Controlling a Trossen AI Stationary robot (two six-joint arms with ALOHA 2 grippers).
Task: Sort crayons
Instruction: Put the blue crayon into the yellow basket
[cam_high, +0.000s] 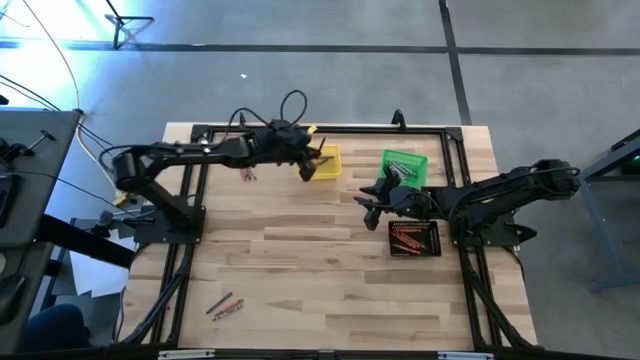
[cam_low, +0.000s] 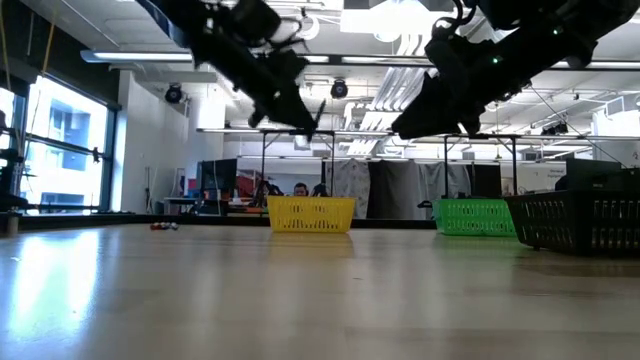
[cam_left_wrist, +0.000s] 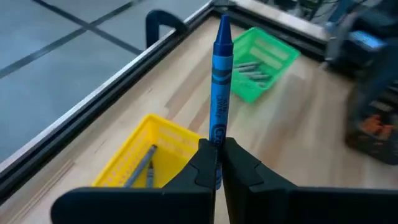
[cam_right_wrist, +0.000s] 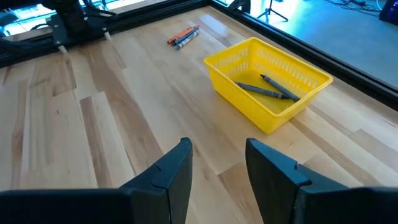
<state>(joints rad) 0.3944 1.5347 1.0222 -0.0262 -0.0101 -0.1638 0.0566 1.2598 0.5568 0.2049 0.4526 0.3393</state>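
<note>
On the left near part of the counter (cam_high: 330, 290) a few loose crayons (cam_high: 225, 304) lie together, not yet sorted. Further back, beside the left arm, another small group of crayons (cam_high: 247, 174) waits on the wood; the right wrist view shows them as orange and blue-grey sticks.

The left hand (cam_left_wrist: 217, 163) hangs over the near edge of the yellow bin (cam_high: 325, 162), above the counter. Its fingers are clenched on a blue crayon (cam_left_wrist: 219, 93), which stands straight out from the fingertips. I judge that this crayon is going into the yellow bin, because two dark blue-grey crayons (cam_right_wrist: 268, 88) already lie inside it.

To the right of it stands the green bin (cam_high: 404, 167), with some grey crayons (cam_left_wrist: 250, 70) on its bottom. The right hand (cam_right_wrist: 217, 168) waits just in front of this bin, between it and the black bin (cam_high: 414, 239). Its fingers are spread apart and grasp nothing. The black bin holds a row of orange-red crayons (cam_high: 410, 238), more than the other two bins.

So the task looks about halfway or more: every bin has its colour started, one crayon is in the air, and two small groups remain on the counter.
</note>
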